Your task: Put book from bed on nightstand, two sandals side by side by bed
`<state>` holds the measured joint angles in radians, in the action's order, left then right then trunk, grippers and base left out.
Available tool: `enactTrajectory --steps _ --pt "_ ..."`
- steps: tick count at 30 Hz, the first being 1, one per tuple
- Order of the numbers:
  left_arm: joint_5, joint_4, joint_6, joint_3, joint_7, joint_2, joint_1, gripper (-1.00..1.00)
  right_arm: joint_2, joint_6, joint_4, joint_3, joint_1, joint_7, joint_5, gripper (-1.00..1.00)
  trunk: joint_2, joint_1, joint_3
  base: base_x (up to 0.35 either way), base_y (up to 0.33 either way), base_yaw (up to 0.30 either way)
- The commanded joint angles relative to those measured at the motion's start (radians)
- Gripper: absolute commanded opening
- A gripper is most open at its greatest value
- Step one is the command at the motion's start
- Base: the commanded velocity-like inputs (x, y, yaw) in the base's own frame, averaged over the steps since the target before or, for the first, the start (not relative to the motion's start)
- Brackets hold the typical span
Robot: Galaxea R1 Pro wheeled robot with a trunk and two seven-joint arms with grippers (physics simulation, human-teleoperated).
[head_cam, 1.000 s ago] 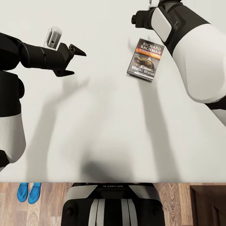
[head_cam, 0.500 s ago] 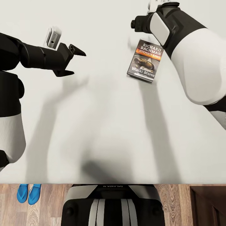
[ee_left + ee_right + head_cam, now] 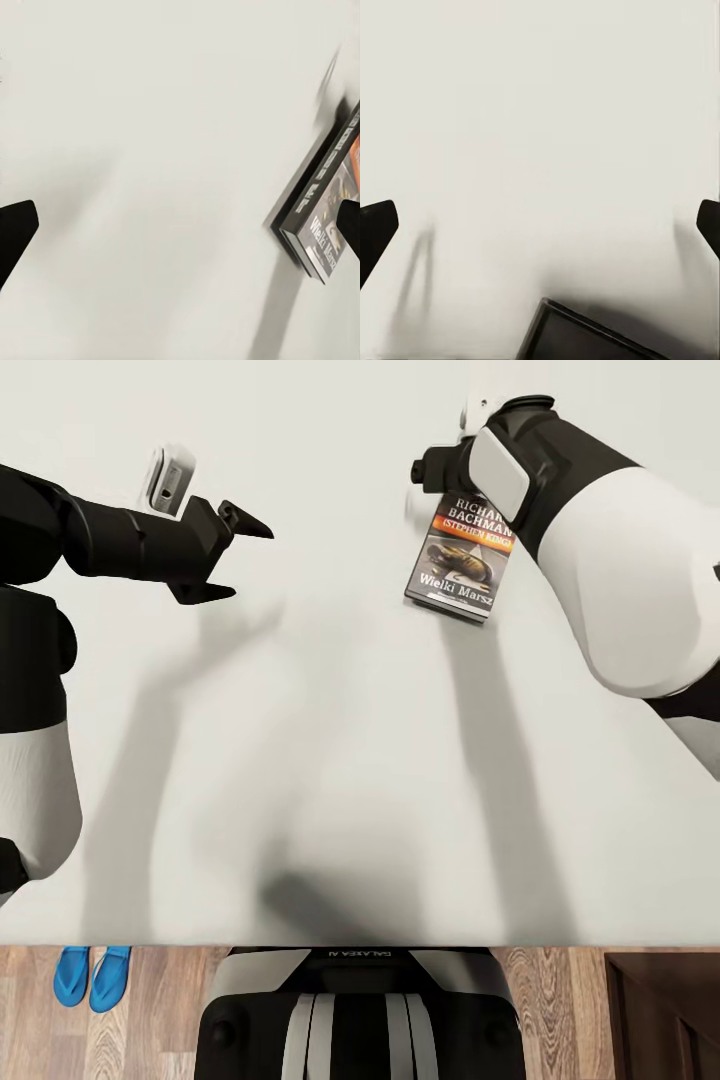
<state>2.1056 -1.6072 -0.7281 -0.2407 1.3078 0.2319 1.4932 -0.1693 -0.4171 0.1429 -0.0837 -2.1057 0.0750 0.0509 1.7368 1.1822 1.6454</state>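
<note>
The book (image 3: pixel 458 560) lies flat on the pale mattress of the bed (image 3: pixel 330 760), dark cover up with white "RICHARD BACHMAN" lettering. My right forearm (image 3: pixel 520 460) hangs over its far end and covers the top edge. In the right wrist view my right gripper (image 3: pixel 540 225) is open wide above the mattress, with a dark corner of the book (image 3: pixel 585 337) just short of its fingers. My left gripper (image 3: pixel 235 558) is open over bare mattress, well left of the book (image 3: pixel 322 217). The two blue sandals (image 3: pixel 92 975) sit side by side on the wood floor next to the bed.
The bed's near edge runs across the head view just above my base (image 3: pixel 355 1010). A dark brown wooden furniture corner (image 3: pixel 665 1010) stands on the floor at the bottom right; I cannot tell whether it is a nightstand. Wood planks (image 3: pixel 560 1000) show beside it.
My right arm has drifted left and nearer, so that its wrist now overlaps the book's top edge. The left arm, book and sandals have stayed put.
</note>
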Motion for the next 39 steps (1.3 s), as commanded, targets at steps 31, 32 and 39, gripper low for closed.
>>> enactTrajectory --steps 31,32,39 --pt "0.004 0.000 -0.007 0.000 0.007 0.000 0.001 1.00 0.001 -0.042 -0.003 -0.008 0.000 0.003 0.003 1.00 0.000 0.000 0.000 -0.126 -0.021 0.000" --pt "0.004 0.000 -0.007 0.000 0.007 0.000 0.001 1.00 0.001 -0.042 -0.003 -0.008 0.000 0.003 0.003 1.00 0.000 0.000 0.000 -0.017 -0.002 0.000" --pt "0.005 0.000 -0.006 0.000 0.007 0.000 0.001 1.00 0.001 -0.042 -0.002 -0.008 0.000 0.004 0.003 1.00 0.000 0.000 0.000 -0.062 -0.001 0.000"
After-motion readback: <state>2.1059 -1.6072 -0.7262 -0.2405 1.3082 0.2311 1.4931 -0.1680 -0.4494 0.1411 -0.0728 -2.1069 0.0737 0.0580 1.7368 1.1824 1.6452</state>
